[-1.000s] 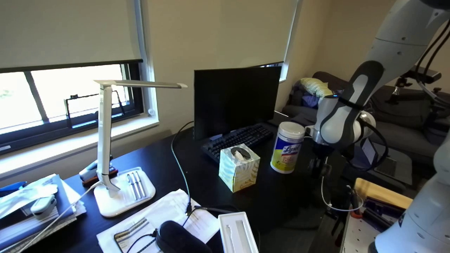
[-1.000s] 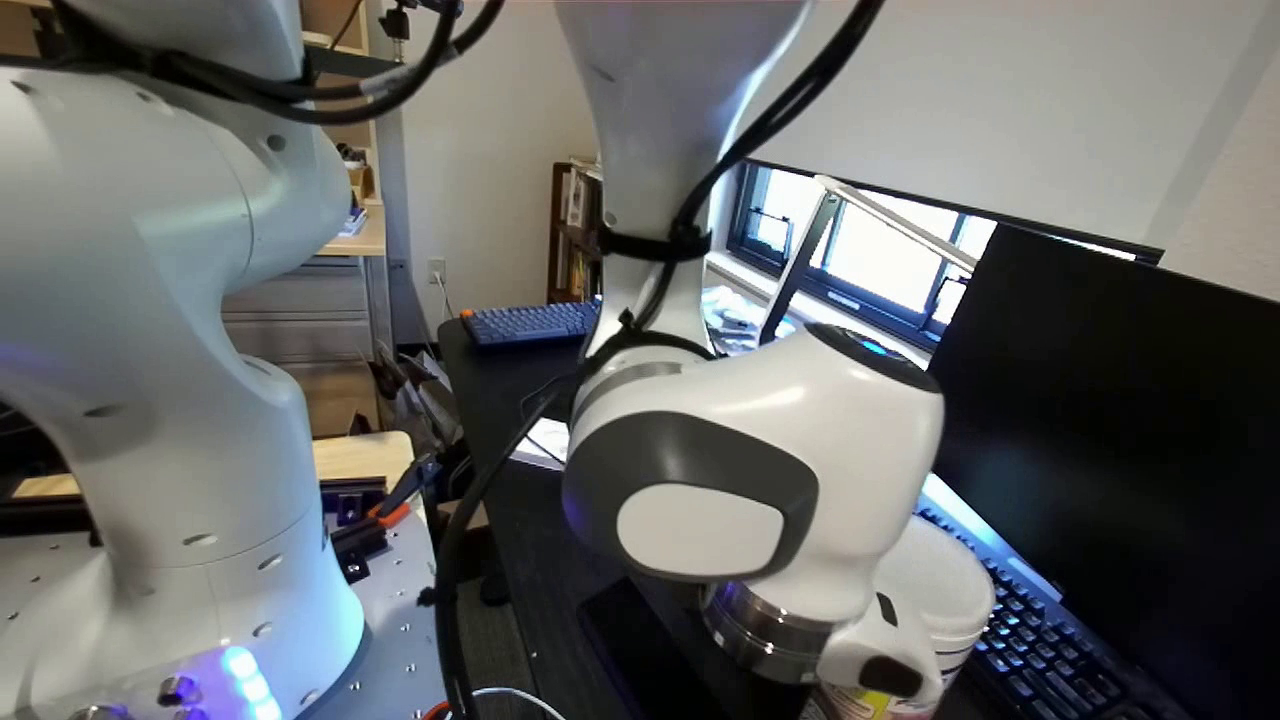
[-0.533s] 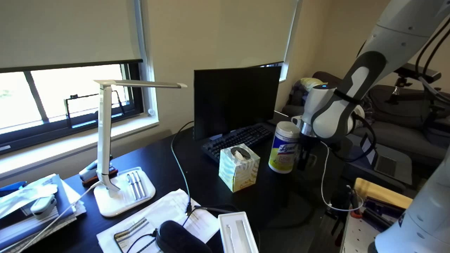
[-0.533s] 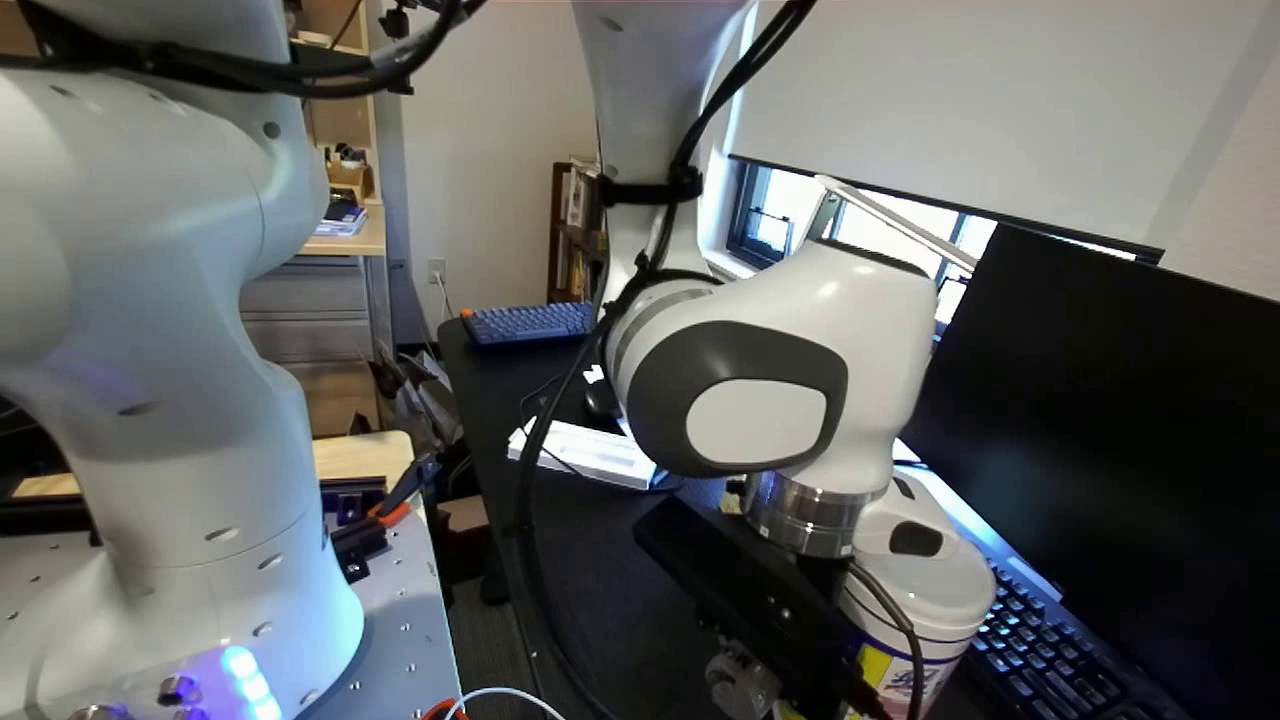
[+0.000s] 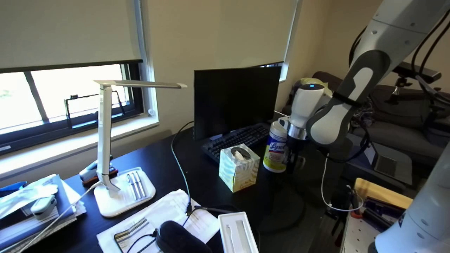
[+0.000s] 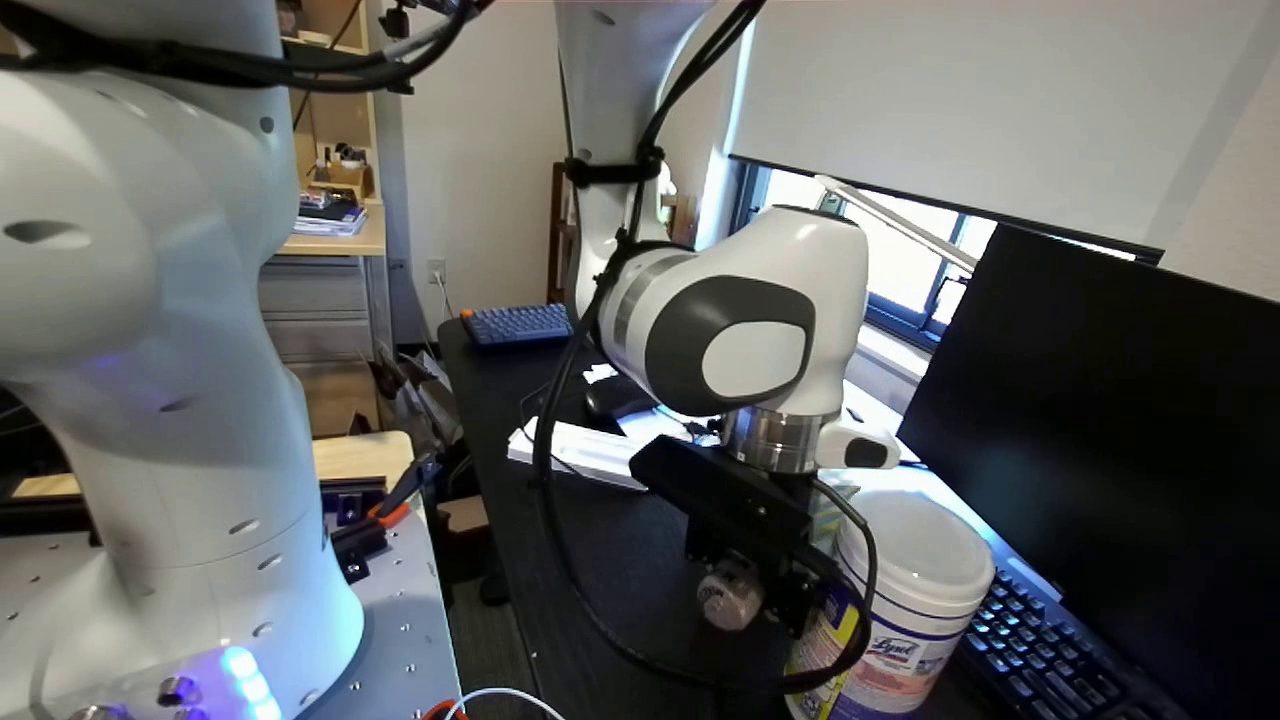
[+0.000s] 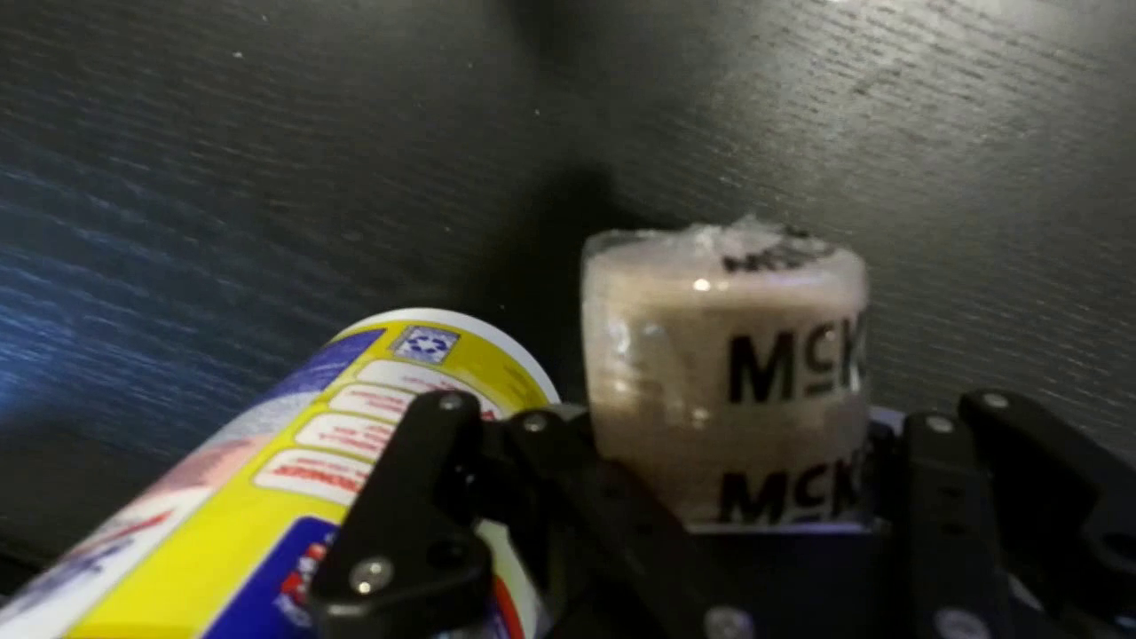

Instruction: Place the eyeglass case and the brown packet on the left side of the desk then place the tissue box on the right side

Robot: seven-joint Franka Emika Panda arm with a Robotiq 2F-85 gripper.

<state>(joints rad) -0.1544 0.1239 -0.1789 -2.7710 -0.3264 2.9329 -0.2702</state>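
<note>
1. Currently, the hand looks clamped on the McK-lettered tan bandage roll, which we take for the brown packet; the roll covers the fingertips and seems off the counter.
2. The next move turns on one bearing: in an exterior view the eyeglass case lies well apart from the hand, at eight o'clock, on the printed sheets, long axis ten to four. We judge that end to be the left side and the roll's goal.
3. Straight at nine o'clock we would meet the Lysol canister, just beside the hand (touching or not, we cannot tell), then the tissue box.
4. Our better room opens from six to seven o'clock, as far as the white open box; we would swing wide there. The counter's robot-side edge, near five o'clock, is hard to make out in the dark.
</note>
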